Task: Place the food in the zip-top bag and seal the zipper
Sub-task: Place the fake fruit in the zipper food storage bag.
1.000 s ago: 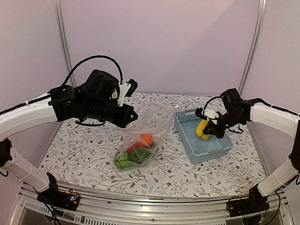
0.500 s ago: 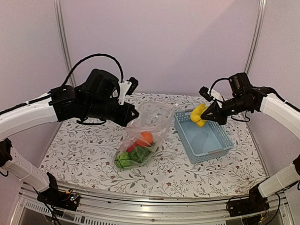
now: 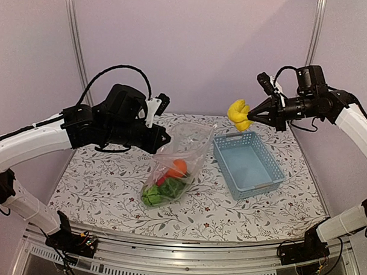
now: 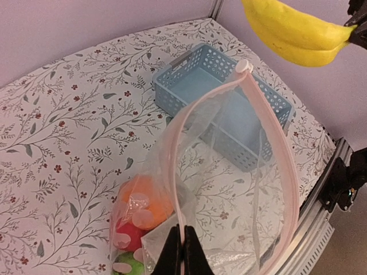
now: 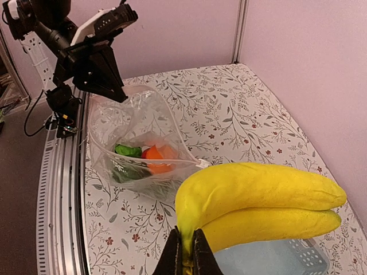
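The clear zip-top bag [image 3: 178, 158] stands open on the table, held up by my left gripper [image 4: 183, 247], which is shut on the pink zipper [image 4: 275, 143] strip at the mouth's near edge. Inside lie an orange [image 3: 179, 168], a pink-red fruit [image 4: 131, 236] and green food [image 3: 160, 193]. My right gripper [image 3: 252, 116] is shut on the stem of the yellow bananas [image 3: 238, 114], held high above the far end of the basket, to the right of the bag. The right wrist view shows the bananas [image 5: 258, 203] close up and the bag [image 5: 137, 143] beyond.
A light-blue plastic basket [image 3: 276, 171] sits to the right of the bag with nothing in it. Upright frame posts [image 3: 75, 46] stand at the back corners. A metal rail [image 3: 185, 267] runs along the table's near edge.
My right gripper has lifted the bananas out of the basket and carried them up and slightly left. The left arm and the bag have stayed in place.
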Robot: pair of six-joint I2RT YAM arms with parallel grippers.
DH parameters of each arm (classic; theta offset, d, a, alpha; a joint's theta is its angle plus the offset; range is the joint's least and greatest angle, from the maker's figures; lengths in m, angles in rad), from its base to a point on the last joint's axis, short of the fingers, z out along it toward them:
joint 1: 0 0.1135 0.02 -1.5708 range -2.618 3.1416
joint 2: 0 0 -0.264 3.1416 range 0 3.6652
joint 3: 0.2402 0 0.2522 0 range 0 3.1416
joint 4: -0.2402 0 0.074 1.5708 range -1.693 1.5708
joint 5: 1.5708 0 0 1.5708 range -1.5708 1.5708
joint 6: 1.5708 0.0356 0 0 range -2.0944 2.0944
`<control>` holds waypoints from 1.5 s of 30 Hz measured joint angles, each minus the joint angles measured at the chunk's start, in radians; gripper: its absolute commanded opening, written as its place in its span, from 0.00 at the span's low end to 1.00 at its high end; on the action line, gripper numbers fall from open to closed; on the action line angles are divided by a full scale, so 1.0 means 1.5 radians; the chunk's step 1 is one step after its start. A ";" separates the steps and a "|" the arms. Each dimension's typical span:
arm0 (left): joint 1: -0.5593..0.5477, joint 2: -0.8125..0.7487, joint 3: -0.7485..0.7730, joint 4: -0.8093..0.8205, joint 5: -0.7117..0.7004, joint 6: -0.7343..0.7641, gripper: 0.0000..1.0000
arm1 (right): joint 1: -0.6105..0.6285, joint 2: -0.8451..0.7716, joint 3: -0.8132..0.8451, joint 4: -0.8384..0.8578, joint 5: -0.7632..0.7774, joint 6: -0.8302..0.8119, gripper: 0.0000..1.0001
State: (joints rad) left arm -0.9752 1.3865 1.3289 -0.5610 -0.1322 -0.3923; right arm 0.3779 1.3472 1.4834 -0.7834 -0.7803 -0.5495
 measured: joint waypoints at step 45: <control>0.000 0.004 0.003 0.037 -0.020 -0.008 0.00 | 0.112 0.016 -0.137 0.703 -0.399 0.813 0.00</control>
State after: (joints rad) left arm -0.9752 1.3922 1.3327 -0.5049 -0.1627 -0.4046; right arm 0.5465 1.3712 1.2781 0.2707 -1.3792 0.6693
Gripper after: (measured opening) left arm 0.005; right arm 0.041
